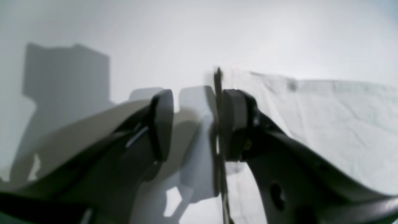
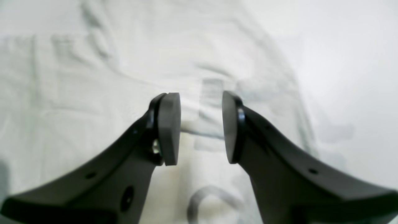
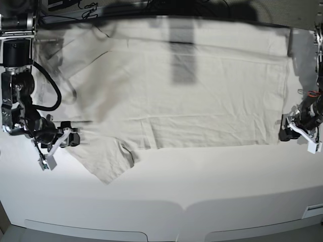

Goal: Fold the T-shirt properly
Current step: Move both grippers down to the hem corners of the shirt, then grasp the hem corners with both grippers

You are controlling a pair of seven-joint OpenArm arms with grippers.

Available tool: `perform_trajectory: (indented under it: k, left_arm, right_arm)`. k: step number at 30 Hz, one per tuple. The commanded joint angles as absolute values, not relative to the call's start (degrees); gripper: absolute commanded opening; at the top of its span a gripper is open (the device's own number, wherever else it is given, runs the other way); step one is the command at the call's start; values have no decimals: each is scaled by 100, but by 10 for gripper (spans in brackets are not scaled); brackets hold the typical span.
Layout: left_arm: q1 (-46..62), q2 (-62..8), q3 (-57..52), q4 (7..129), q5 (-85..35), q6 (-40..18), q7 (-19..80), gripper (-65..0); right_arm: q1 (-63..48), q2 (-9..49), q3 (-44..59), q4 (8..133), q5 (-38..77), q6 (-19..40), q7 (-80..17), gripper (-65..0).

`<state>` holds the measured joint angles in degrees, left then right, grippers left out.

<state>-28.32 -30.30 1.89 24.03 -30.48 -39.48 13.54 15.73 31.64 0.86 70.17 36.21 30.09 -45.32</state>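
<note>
The off-white T-shirt (image 3: 202,91) lies spread flat on the white table (image 3: 202,181), with its sleeves at the left and its hem at the right. One sleeve (image 3: 106,161) sticks out toward the front. My right gripper (image 3: 75,139) is at the shirt's left edge beside that sleeve. In the right wrist view it (image 2: 201,127) is open just above wrinkled fabric (image 2: 93,93), holding nothing. My left gripper (image 3: 283,135) is at the shirt's front right hem corner. In the left wrist view it (image 1: 199,124) is open, with the shirt's edge (image 1: 326,118) just left of its right finger (image 1: 236,124).
The table's front edge (image 3: 181,206) runs below the shirt. Dark cables and equipment (image 3: 75,6) lie along the back edge. The right arm's base and a black cable (image 3: 50,96) stand at the far left, over the shirt's left end.
</note>
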Motion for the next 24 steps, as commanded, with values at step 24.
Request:
perform_trajectory:
  k: [24]
  left_arm:
    - [-3144,-2637,172,2060,-2449,-4000,3330,-455]
  right_arm:
    - [1870,3286,86,7102,3618,3026,-4464,-424]
